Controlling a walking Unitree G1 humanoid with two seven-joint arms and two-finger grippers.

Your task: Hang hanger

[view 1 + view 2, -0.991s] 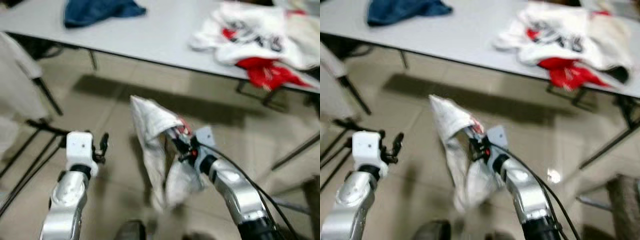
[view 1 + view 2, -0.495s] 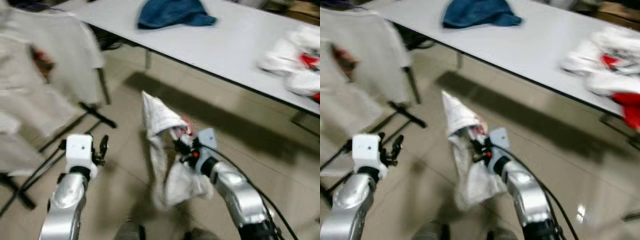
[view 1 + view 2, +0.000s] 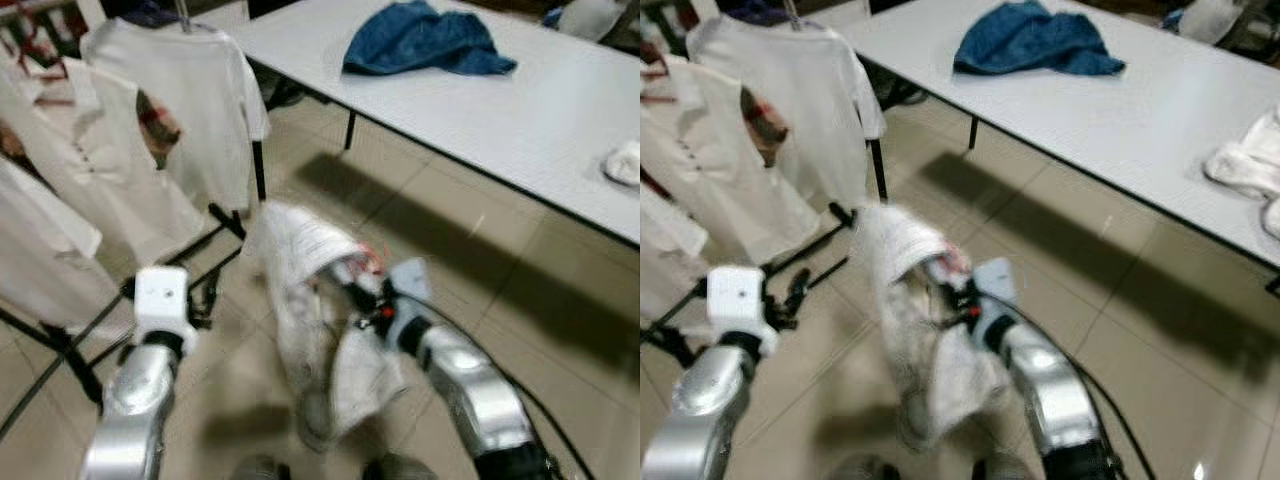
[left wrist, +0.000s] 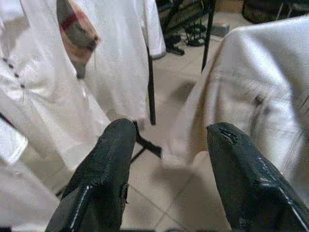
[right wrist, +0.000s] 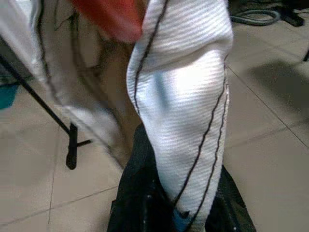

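Note:
My right gripper (image 3: 362, 298) is shut on a white garment (image 3: 300, 250) that droops over it and hangs toward the floor. In the right wrist view the cloth is ribbed white with black seams (image 5: 188, 96), and a red patch (image 5: 111, 14) shows above it. The cloth hides any hanger inside it. My left gripper (image 3: 205, 298) is held low at the left, open and empty. Its two black fingers (image 4: 111, 159) point toward the white shirts (image 3: 190, 90) hanging on a black clothes rack (image 3: 258, 170) ahead on the left.
A long grey table (image 3: 520, 110) runs across the right, with a blue garment (image 3: 425, 40) and a white cloth (image 3: 625, 160) on it. The rack's black legs (image 3: 60, 345) spread over the tiled floor beside my left arm.
The view has swung left, so the rack with white shirts has come in and the table has slid right. Both arms hold the same pose, the right one still gripping the garment.

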